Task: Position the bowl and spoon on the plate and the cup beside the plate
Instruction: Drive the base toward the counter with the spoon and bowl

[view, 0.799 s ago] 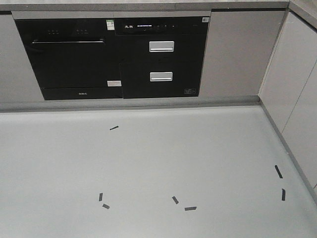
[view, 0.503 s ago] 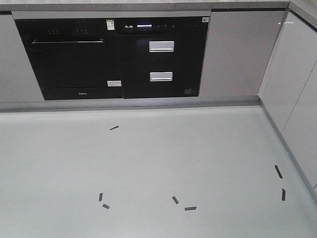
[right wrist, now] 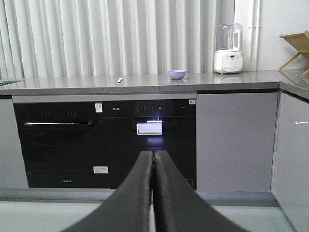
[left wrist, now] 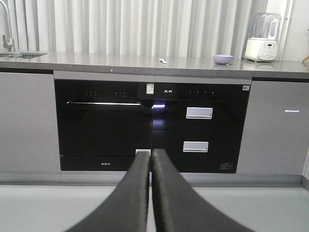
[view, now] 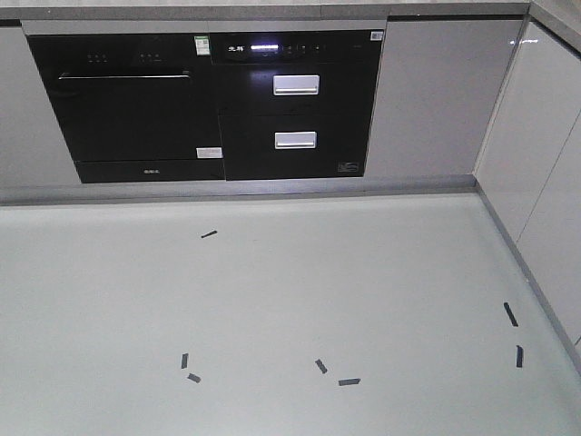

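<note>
You are facing a kitchen wall with a long grey countertop [left wrist: 96, 59] running across the upper part of both wrist views, and pale pleated curtains [left wrist: 145, 24] behind it. Under the counter sit two black built-in appliances side by side: an oven [left wrist: 101, 125] on the left and a drawer unit [left wrist: 198, 125] with two silver handles on the right. In the front-facing view, a light grey floor [view: 363, 291] fills the lower two thirds of the frame, dotted with short black tape marks [view: 209, 234].

The bowl [left wrist: 223, 59], small and lavender, stands on the countertop in the upper right of the left wrist view. Near it, further right, is a white blender [left wrist: 262, 36] with a clear jug. The spoon [left wrist: 163, 61], pale and small, lies flat on the same countertop, well apart from the bowl and to its left, near the upper centre of the frame.

Your left gripper [left wrist: 150, 153] rises from the bottom centre of its view, its two dark fingers pressed together with nothing between them. Your right gripper [right wrist: 153, 153] looks the same in its own view: fingers closed against each other, holding nothing. A tap [left wrist: 6, 29] shows at the upper left edge of the left wrist view, and a wooden rack [right wrist: 297, 48] at the upper right edge of the right one.
</note>
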`<state>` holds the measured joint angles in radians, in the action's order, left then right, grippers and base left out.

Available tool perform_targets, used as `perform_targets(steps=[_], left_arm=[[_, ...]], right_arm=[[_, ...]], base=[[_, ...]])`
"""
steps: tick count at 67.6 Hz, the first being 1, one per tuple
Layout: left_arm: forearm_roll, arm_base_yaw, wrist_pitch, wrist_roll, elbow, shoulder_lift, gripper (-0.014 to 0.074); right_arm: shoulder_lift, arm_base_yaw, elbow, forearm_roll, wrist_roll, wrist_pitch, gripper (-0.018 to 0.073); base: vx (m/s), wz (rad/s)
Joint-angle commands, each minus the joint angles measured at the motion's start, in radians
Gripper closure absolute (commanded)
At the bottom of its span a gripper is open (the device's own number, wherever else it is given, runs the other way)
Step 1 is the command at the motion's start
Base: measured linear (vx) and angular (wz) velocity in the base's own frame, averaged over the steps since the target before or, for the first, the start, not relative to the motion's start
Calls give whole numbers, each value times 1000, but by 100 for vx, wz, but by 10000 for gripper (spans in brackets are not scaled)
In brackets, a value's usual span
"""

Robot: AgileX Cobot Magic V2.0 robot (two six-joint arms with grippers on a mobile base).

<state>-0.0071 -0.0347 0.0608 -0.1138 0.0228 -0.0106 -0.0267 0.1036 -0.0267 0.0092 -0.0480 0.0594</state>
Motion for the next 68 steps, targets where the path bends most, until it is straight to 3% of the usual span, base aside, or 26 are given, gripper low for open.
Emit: perform_targets(steps=[1,68], left_arm=[[-1,-1,-70,-1,-17,-15,603],[-1,-1,-70,-1,-17,-15,603]], right_arm=[[-10,-6,-11,-3,6,75,570],[-10,-6,-11,-3,6,75,570]], base=[[0,0],[5,2]])
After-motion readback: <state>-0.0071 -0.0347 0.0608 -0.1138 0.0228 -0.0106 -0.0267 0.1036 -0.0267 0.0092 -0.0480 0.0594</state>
